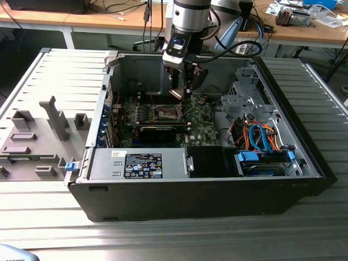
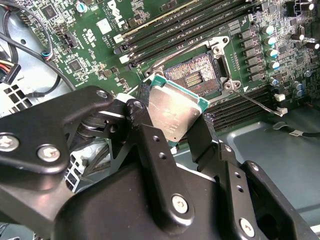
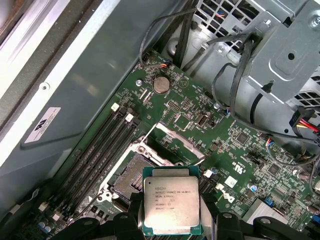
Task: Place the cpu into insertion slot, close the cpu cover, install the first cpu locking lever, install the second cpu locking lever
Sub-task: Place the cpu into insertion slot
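**A:** One cpu (image 3: 171,205), a flat square with a brushed silver lid and green edge, is clamped by its sides in the gripper (image 1: 182,91). It hangs near the insertion slot (image 1: 167,112), around the middle of the exterior view.

**B:** It looks tilted. I'd worry that landing skewed could crush the slot's fine contact grid (image 2: 195,75).

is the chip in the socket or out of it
Out. The chip is clamped in the gripper above the board, and the socket is uncovered, its contacts bare.
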`<action>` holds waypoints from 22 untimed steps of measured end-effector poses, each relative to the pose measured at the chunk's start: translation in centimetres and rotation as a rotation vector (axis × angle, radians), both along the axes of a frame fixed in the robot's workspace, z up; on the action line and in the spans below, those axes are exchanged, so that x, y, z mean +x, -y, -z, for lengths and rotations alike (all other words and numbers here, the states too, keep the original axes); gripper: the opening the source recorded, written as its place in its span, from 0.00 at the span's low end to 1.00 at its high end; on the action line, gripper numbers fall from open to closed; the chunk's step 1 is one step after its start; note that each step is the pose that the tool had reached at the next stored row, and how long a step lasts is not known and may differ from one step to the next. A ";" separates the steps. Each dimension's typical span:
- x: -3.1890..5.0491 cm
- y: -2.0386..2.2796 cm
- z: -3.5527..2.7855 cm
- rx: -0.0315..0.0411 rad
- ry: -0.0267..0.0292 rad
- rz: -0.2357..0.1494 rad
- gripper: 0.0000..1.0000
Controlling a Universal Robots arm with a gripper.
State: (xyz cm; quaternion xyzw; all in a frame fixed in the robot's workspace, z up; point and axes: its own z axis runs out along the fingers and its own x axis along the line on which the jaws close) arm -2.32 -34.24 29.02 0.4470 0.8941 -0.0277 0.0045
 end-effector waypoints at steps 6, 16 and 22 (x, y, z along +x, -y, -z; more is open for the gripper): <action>0.00 0.00 0.02 0.0000 0.0000 0.003 0.55; 0.00 0.00 0.05 0.0000 0.0000 0.009 0.55; 0.00 0.00 0.06 0.0000 0.0000 0.012 0.55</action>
